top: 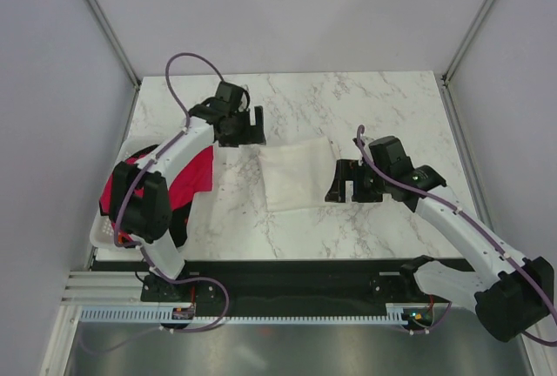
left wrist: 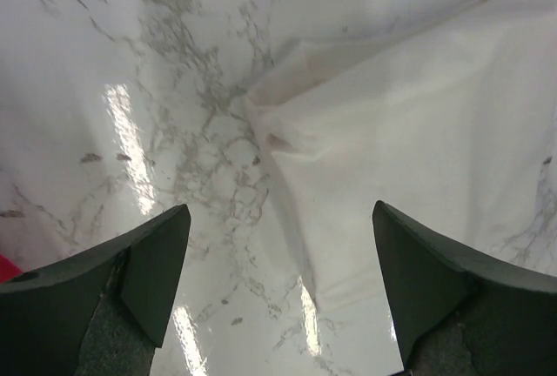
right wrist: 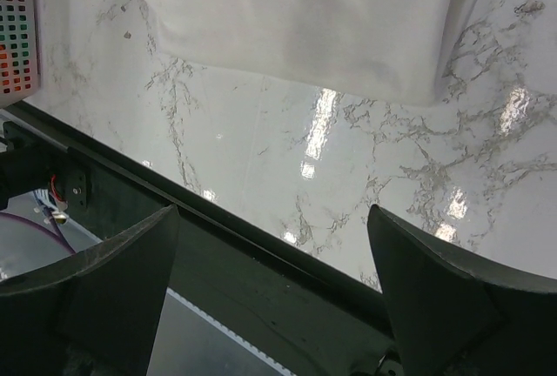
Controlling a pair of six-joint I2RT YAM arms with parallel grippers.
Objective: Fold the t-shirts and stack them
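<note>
A white t-shirt [top: 296,174] lies folded into a rough square on the middle of the marble table [top: 348,106]. My left gripper [top: 246,135] hovers open just off its far left corner. In the left wrist view the shirt's corner [left wrist: 418,132] shows ahead between the spread jaws of the gripper [left wrist: 280,211]. My right gripper [top: 345,191] stands open beside the shirt's right edge, with nothing in it. The right wrist view has the shirt [right wrist: 305,19] beyond the gripper [right wrist: 271,211]. A red-pink t-shirt [top: 190,174] hangs out of the basket at the left, with dark cloth [top: 184,218] under it.
A white plastic basket [top: 100,232] sits at the table's left edge under my left arm, and its mesh wall [right wrist: 17,36] also shows in the right wrist view. A black rail [top: 296,267] runs along the near table edge. Grey walls close in both sides.
</note>
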